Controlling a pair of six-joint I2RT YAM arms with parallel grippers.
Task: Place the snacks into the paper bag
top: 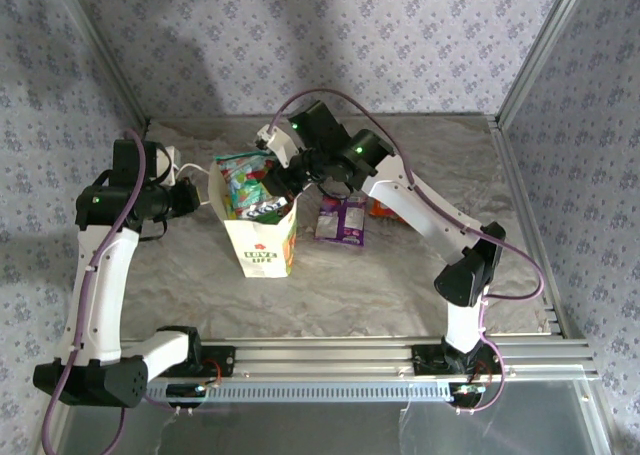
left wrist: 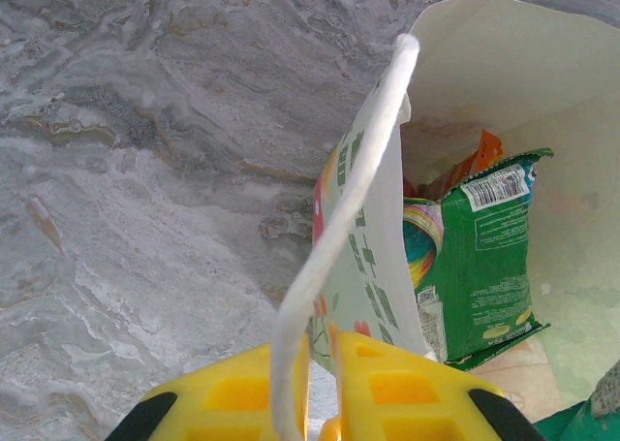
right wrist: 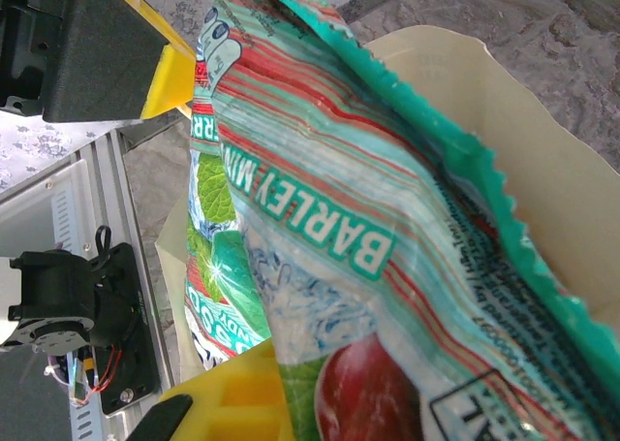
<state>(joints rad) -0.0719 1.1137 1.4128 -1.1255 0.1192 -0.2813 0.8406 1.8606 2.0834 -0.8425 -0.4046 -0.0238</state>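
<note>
The white paper bag stands upright mid-table with its mouth open. My left gripper is at the bag's left edge, its yellow fingers shut on the bag's white cord handle. A green packet and an orange one lie inside the bag. My right gripper hangs over the bag's mouth, shut on a teal-green snack packet that dips into the bag. One yellow finger shows beside that packet; the other is hidden behind it. A purple packet lies on the table right of the bag.
An orange packet lies beyond the purple one, partly hidden by my right arm. The table has a flat, grey marble-patterned surface. Frame posts and patterned walls close in the back and sides, and an aluminium rail runs along the near edge.
</note>
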